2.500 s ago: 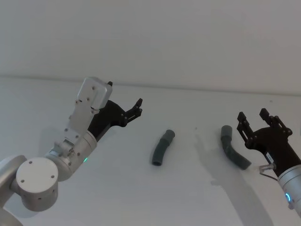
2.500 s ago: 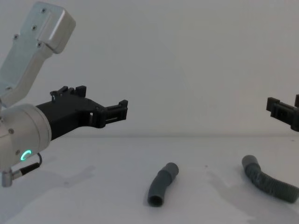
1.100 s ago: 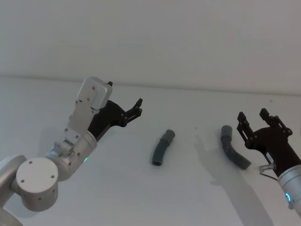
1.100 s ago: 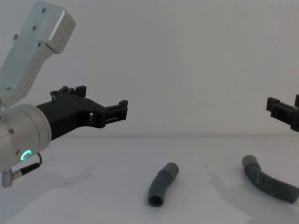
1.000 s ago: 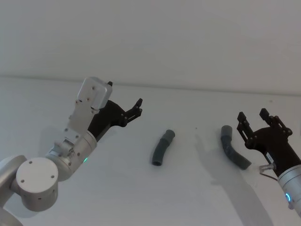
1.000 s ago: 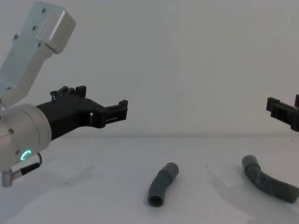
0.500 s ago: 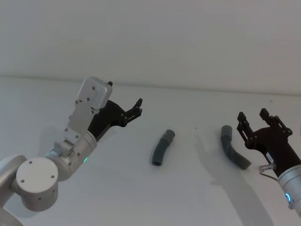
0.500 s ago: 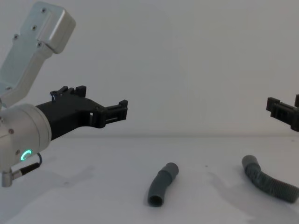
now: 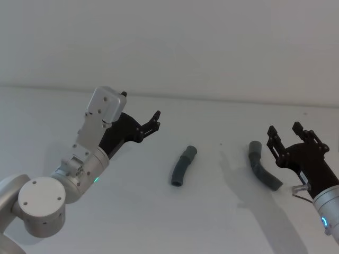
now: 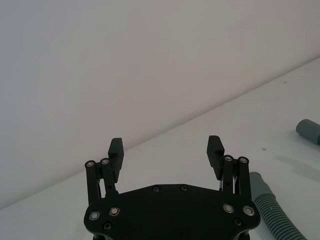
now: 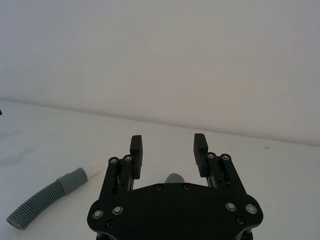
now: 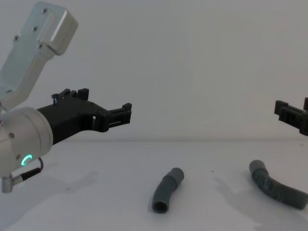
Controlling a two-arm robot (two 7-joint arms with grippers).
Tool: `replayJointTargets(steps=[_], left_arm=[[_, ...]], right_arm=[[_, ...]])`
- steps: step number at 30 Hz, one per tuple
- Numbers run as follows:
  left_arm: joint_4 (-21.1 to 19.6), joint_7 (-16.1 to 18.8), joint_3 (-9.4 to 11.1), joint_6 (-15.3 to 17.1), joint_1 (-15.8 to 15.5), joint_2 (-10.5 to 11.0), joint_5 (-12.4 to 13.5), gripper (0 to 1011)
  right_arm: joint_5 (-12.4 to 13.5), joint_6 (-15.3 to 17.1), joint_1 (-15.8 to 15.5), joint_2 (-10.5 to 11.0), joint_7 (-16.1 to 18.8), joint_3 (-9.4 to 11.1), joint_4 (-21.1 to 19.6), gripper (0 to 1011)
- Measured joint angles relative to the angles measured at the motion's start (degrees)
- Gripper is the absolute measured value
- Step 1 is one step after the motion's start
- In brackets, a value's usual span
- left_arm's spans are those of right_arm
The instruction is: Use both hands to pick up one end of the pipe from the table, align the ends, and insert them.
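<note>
Both grippers open over 2 pipe pieces lying loose on the table

The left gripper [image 9: 154, 121] hangs in the air with its 2 fingers spread wide and nothing between them. The short tube [image 9: 183, 165] lies flat on the table [image 9: 159, 222], below this gripper and off to its right, well apart from it. The right gripper [image 9: 284, 128] is also spread wide and holds nothing. In the chest view the right gripper [image 12: 292, 115] stands well above the table, with the ribbed hose [image 12: 276, 187] lying below it. The hose's smooth cuff [image 9: 256, 146] sits just left of this gripper's fingertips in the head view. The short tube lies between the 2 grippers, apart from the hose, nearer the left one, with its collar end [image 9: 191, 152] turned away from the robot.
</note>
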Motion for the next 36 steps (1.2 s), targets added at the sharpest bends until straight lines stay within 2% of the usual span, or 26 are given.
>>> replayJointTargets(steps=[28,32,36], left_arm=[[0.0,0.0,0.0,0.0,0.0,0.0,0.0,1001],[0.0,0.0,0.0,0.0,0.0,0.0,0.0,1001],[0.0,0.0,0.0,0.0,0.0,0.0,0.0,1001]], right_arm=[[0.0,0.0,0.0,0.0,0.0,0.0,0.0,600],[0.0,0.0,0.0,0.0,0.0,0.0,0.0,627],[0.0,0.0,0.0,0.0,0.0,0.0,0.0,737]])
